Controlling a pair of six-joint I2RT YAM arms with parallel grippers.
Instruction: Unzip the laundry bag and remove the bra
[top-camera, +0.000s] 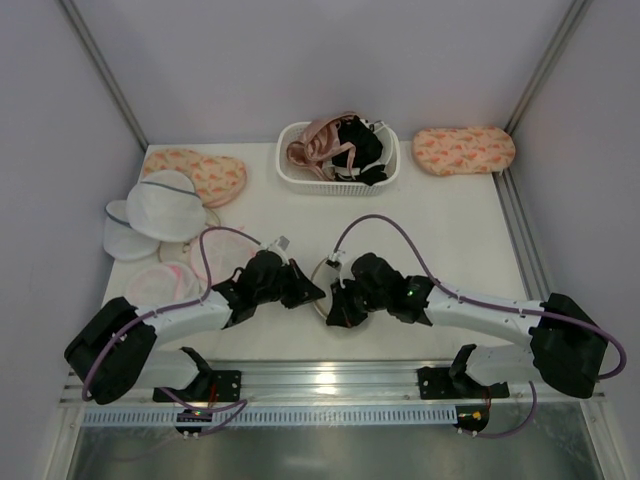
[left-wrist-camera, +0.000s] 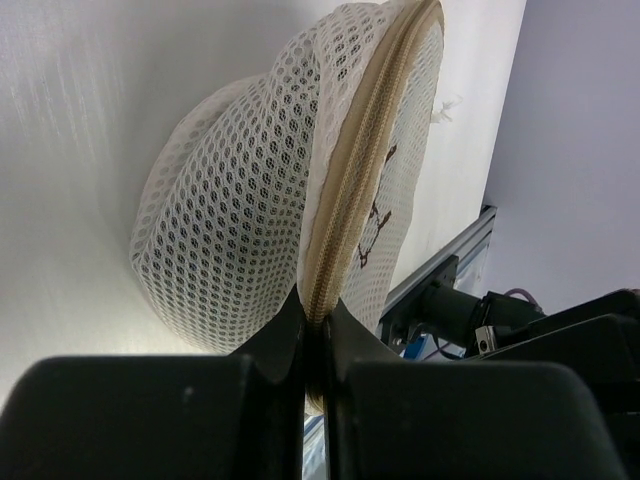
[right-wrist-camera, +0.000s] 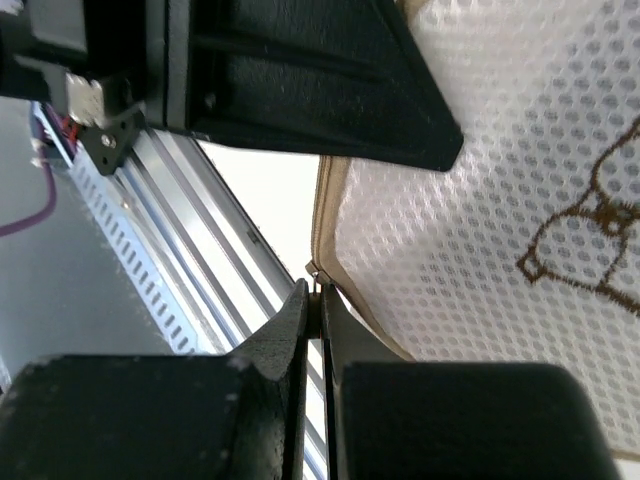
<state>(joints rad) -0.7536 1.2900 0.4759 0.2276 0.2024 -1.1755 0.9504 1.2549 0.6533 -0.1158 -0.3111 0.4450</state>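
Laundry bag (left-wrist-camera: 230, 200): held between the two arms at the near middle of the tabletop (top-camera: 440, 230), stood on edge with part of it lifted.
Left tool (left-wrist-camera: 315, 315): closed fully, with the tan zipper rim (left-wrist-camera: 360, 170) pinched between its fingers.
Right tool (right-wrist-camera: 318, 295): closed to a hairline gap on the rim, where a small tab shows, probably the pull.
Handling of bag: judged light, limp and open-meshed. It is likely to fold or stretch when pulled, so it is best taken by the stiffer rim.
Zipper: appears shut along the visible stretch.
Bra: not made out through the mesh. Once reached, it is expected to be soft and easily snagged by its straps.
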